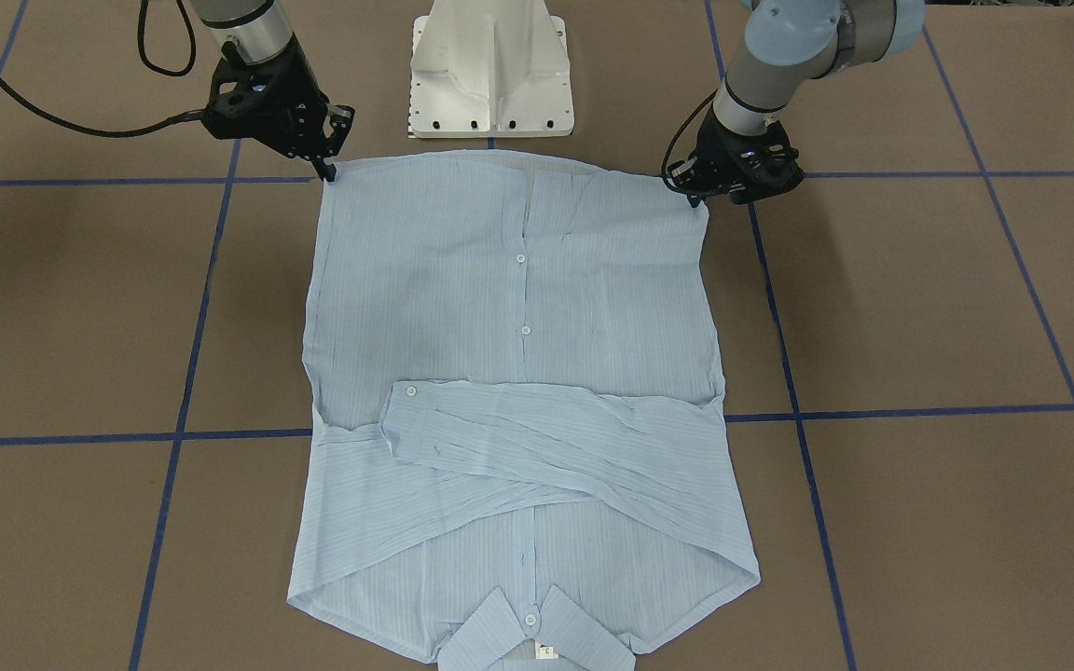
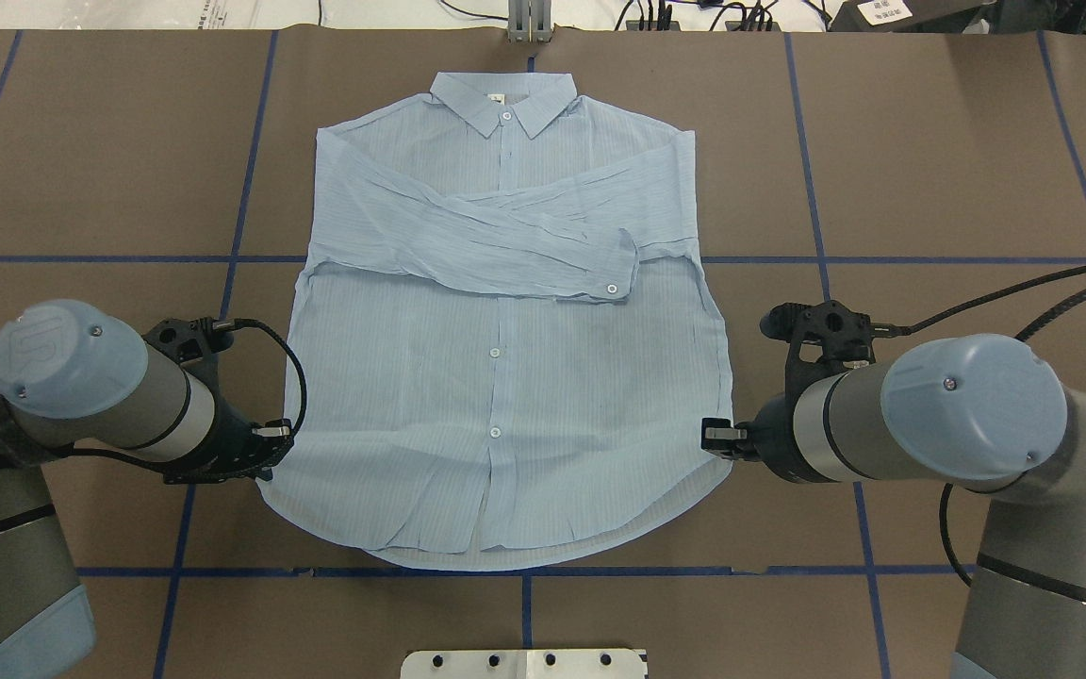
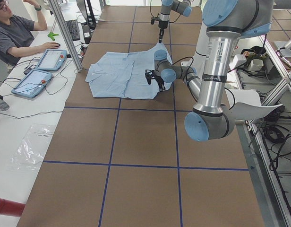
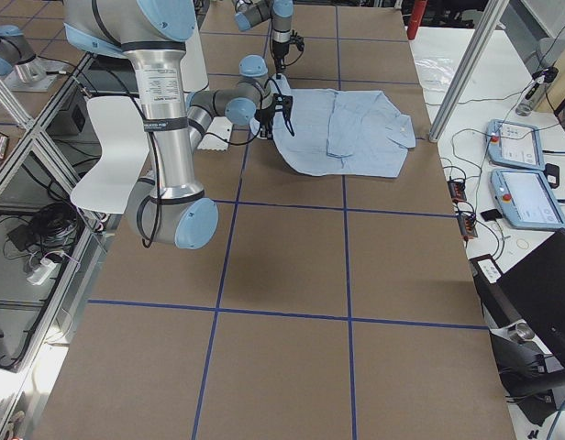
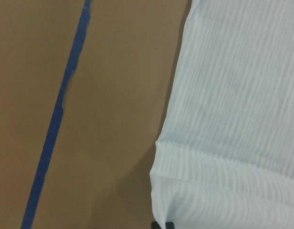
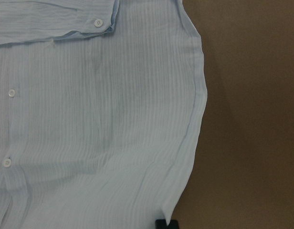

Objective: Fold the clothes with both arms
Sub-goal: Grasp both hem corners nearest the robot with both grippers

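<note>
Collar (image 1: 490, 624) lies nearest the front camera; shirt (image 1: 518, 298) is spread flat, buttons up, on brown table (image 1: 919, 298), sleeves (image 1: 537, 429) crossed over the chest. Far hem corners are pinched: left gripper (image 1: 694, 198) is closed on one, right gripper (image 1: 327, 173) on the other.

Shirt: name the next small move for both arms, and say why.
Probably draw both hem corners slightly apart, to pull the hem taut. The left end effector and right end effector each seem closed on a hem corner of the shirt, which lies flat with sleeves crossed.
</note>
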Motion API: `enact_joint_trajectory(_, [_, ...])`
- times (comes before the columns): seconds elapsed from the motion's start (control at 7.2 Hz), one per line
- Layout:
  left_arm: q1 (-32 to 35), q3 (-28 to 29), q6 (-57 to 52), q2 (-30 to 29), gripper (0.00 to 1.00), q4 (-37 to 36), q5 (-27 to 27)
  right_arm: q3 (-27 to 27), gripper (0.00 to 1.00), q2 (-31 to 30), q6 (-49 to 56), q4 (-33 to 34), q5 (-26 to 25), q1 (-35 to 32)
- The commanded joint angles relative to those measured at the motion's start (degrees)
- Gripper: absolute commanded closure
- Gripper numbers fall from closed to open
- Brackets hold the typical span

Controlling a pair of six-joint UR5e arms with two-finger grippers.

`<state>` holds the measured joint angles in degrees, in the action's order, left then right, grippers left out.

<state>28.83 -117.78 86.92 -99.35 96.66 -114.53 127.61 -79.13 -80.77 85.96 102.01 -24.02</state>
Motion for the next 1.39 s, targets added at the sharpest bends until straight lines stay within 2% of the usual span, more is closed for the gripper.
enact_joint_trajectory(0.0, [0.3, -1.1, -0.7, 0.9, 1.0, 0.0, -0.9, 0.8, 1.0, -0.9, 0.0, 0.0, 0.3, -0.3])
enact_joint_trajectory(0.69, [0.3, -1.6, -1.1, 1.2, 1.0, 0.0, -0.9, 0.7, 1.0, -2.6, 0.7, 0.0, 4.9, -4.4])
enact_joint_trajectory(1.25, [0.5, -2.2, -1.0, 0.9, 1.0, 0.1, -1.0, 0.4, 1.0, -2.3, 0.7, 0.0, 5.4, -5.3])
